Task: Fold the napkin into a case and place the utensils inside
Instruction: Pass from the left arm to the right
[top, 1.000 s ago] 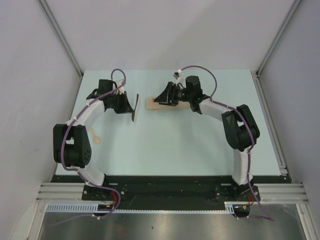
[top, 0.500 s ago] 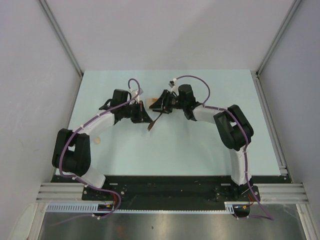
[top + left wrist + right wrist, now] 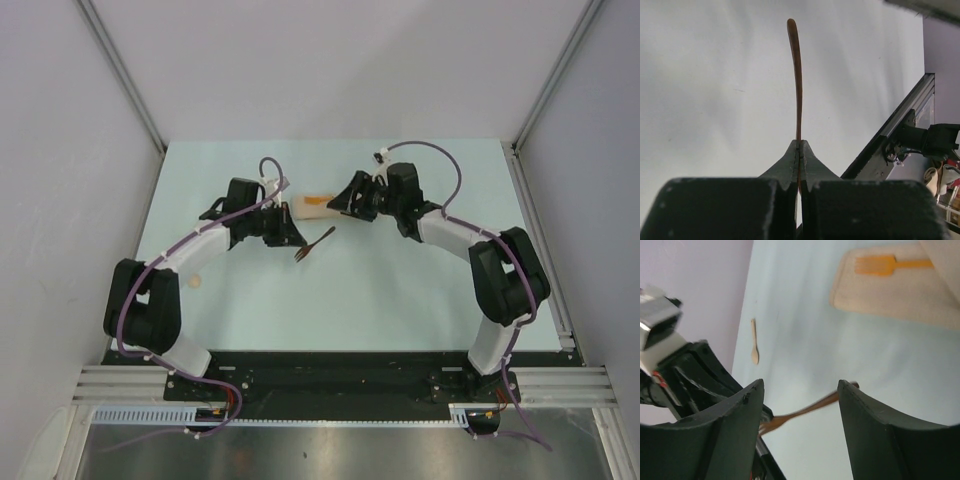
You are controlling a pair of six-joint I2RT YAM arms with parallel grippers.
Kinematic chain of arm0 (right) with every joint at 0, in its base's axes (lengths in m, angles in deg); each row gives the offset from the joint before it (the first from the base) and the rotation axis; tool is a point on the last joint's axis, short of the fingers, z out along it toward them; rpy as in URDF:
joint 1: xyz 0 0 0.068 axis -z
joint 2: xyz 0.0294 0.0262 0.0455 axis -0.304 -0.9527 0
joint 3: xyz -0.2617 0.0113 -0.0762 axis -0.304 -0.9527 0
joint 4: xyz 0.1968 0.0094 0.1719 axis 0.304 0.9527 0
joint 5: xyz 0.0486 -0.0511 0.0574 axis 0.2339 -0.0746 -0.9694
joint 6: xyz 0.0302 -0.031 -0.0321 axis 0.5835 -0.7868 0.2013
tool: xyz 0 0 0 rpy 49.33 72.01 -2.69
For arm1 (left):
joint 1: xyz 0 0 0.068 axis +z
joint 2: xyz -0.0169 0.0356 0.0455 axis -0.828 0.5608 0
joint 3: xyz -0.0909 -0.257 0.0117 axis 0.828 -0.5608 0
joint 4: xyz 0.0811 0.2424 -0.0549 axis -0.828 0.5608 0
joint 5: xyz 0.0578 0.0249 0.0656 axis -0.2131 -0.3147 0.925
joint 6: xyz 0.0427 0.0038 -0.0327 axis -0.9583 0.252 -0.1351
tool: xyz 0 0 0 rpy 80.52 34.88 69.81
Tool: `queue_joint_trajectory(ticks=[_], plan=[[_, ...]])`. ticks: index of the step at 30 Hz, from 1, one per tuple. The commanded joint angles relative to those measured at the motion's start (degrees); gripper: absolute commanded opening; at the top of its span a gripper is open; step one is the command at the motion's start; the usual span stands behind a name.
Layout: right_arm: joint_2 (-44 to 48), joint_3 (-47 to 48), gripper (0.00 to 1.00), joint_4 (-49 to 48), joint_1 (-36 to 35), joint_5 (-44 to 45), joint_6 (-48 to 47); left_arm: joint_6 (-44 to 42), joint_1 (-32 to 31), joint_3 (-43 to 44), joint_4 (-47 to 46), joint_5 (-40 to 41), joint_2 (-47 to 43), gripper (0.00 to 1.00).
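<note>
The napkin lies folded as a narrow beige case [image 3: 310, 206] at the back middle of the table [image 3: 400, 290]. The same case [image 3: 890, 297] shows in the right wrist view with an orange fork [image 3: 879, 264] lying on it. My left gripper [image 3: 296, 244] is shut on a dark brown fork [image 3: 318, 241], just in front of the case. That brown fork [image 3: 798, 80] juts straight out past the left gripper [image 3: 799, 146]. Right of the case, my right gripper [image 3: 347, 198] stands open. Nothing is between the right gripper's [image 3: 800, 390] jaws; the brown fork [image 3: 807, 411] shows beyond them. A light wooden spoon [image 3: 193, 281] lies at the left.
The spoon [image 3: 755, 347] rests close to the left arm's elbow [image 3: 145, 300]. A metal rail [image 3: 540, 220] borders the table's right edge and grey walls close in the sides and back. The left arm's black wrist [image 3: 690, 375] is near the right gripper.
My left gripper swung right with the brown fork to the front of the case. My right gripper went in at the case's near end, then drew back to the right.
</note>
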Motion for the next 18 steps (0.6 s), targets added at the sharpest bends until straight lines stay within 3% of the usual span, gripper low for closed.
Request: queue_joint_trajectory(ticks=[1,7,10,13,16,18], plan=[[0.92,-8.75,0.65,-8.09,-0.87,1.19,9.92,0.47,-1.02,1.92,-3.08,0.38,-2.20,0.00],[-1.19,-14.65,0.61,-20.91,-2.81,1.91,23.09,1.87,-2.96,3.15,-3.61,0.12,-1.94,0.00],[-3.65,-15.26,0.52,-26.29,-3.07,0.42,28.20,2.49,-4.19,3.16,-4.49,-0.23,-1.76,0.00],[-4.62,-16.32,0.35,-29.99,-3.07,-0.64,31.20,2.23,-5.07,3.16,-4.49,0.03,-1.58,0.00],[-4.62,-18.77,0.09,-34.03,-2.90,-0.56,36.29,0.40,-5.86,3.33,-3.44,4.32,-2.72,0.02],[-4.54,-20.27,0.00,-37.54,-2.81,-0.12,40.95,-0.49,-7.52,1.67,-5.09,10.02,-5.26,0.16]])
